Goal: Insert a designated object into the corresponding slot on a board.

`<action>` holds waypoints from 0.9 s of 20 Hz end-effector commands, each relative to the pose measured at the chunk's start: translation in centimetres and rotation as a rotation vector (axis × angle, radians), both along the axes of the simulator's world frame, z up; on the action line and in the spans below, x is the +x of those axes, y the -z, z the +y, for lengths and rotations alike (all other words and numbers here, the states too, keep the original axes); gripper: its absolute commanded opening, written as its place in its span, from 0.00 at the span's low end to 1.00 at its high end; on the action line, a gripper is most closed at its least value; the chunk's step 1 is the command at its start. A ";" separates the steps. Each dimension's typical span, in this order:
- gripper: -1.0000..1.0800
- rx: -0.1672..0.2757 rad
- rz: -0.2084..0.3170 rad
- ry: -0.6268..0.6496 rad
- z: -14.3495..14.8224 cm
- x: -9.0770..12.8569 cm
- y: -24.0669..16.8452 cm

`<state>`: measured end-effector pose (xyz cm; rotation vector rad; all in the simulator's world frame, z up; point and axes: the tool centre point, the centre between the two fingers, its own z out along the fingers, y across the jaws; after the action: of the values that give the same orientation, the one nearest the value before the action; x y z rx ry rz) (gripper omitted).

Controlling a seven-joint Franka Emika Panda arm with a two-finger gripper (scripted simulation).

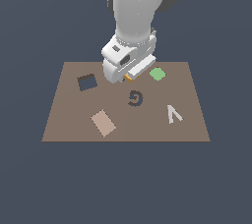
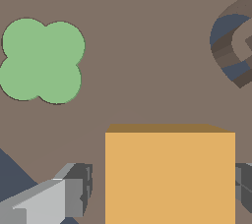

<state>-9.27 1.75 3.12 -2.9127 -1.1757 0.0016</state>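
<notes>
The orange block (image 2: 170,176) lies on the brown board (image 1: 74,125) near its far edge; in the exterior view only a sliver of it (image 1: 129,76) shows under the hand. My gripper (image 1: 124,74) is low over it. In the wrist view the gripper (image 2: 162,188) straddles the block. One finger (image 2: 74,191) stands a small gap away from the block and the other finger (image 2: 244,184) is at its opposite side. The jaws look open. The dark square slot (image 1: 87,82) is on the board toward the exterior view's left of the gripper, uncovered.
A green rounded piece (image 1: 157,74) lies just to the exterior view's right of the gripper and also shows in the wrist view (image 2: 42,61). A dark G-shaped mark (image 1: 135,98) is nearer the front. A tan rectangle (image 1: 103,123) and a pale V-shaped piece (image 1: 173,114) lie near the front edge.
</notes>
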 end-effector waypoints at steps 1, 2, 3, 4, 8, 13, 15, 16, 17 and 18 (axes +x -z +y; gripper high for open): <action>0.00 0.000 -0.001 0.000 0.0 0.0 0.1; 0.00 0.000 -0.001 0.000 0.0 0.0 0.1; 0.00 0.000 -0.001 0.000 0.0 0.0 0.1; 0.00 0.000 -0.001 0.000 0.0 0.0 0.1; 0.00 0.000 -0.001 0.000 0.0 0.0 0.1; 0.00 -0.001 -0.002 0.001 -0.1 0.1 0.0; 0.00 -0.001 -0.002 0.011 -0.5 0.3 0.0; 0.00 0.000 -0.002 0.020 -0.8 0.4 0.0; 0.00 0.000 -0.002 0.032 -1.2 0.6 0.0; 0.00 0.000 -0.002 0.046 -1.7 0.8 -0.1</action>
<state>-8.77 0.76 3.13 -2.9287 -1.1360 -0.0002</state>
